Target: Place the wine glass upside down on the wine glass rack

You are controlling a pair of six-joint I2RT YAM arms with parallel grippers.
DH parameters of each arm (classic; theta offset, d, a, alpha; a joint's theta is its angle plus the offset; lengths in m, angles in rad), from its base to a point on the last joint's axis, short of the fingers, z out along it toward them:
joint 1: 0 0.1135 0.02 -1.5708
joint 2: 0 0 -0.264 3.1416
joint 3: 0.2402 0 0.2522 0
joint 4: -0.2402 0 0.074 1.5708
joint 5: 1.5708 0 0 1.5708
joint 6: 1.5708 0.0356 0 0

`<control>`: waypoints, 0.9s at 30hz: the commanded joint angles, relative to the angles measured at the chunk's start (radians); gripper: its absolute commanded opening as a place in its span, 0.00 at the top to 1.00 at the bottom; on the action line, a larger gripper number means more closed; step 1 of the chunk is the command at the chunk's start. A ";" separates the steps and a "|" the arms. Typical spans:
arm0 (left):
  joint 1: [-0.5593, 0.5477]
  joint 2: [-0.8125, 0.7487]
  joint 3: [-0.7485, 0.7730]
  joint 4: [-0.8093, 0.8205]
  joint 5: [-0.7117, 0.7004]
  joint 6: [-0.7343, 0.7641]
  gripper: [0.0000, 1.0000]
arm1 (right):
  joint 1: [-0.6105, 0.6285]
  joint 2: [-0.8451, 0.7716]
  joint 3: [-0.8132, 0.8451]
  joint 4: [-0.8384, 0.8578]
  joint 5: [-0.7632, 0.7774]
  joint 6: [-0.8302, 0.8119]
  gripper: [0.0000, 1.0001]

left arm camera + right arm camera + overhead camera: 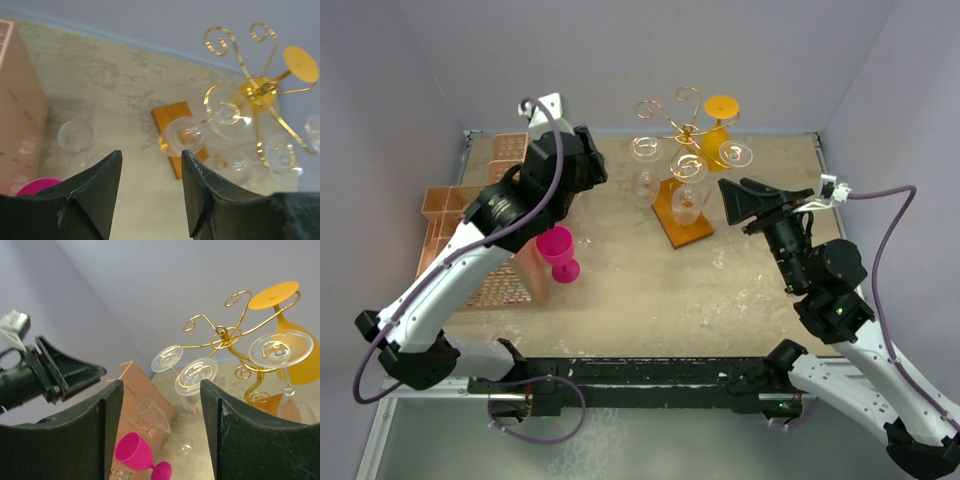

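The gold wire wine glass rack (687,133) stands on its orange-brown wooden base (670,205) at the back middle of the table. It also shows in the left wrist view (260,90) and in the right wrist view (221,332). Clear glasses (688,165) and an orange glass (720,110) hang upside down on it. A pink wine glass (558,247) stands upright left of the rack, beside a clear upright glass (159,415). My left gripper (592,170) is open and empty above them (151,155). My right gripper (730,200) is open and empty, right of the rack (160,385).
An orange lattice crate (450,215) lies at the left edge of the table, close to the left of the pink glass; it also shows in the left wrist view (20,100). Grey walls close in the back and both sides.
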 commanded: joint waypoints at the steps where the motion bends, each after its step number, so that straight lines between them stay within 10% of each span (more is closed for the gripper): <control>1: 0.016 -0.085 -0.170 -0.029 -0.111 0.045 0.50 | 0.001 -0.044 -0.007 0.039 0.037 0.060 0.35; 27: 0.304 0.239 -0.184 -0.014 0.254 0.133 0.70 | 0.002 -0.079 -0.030 0.022 0.033 0.105 0.36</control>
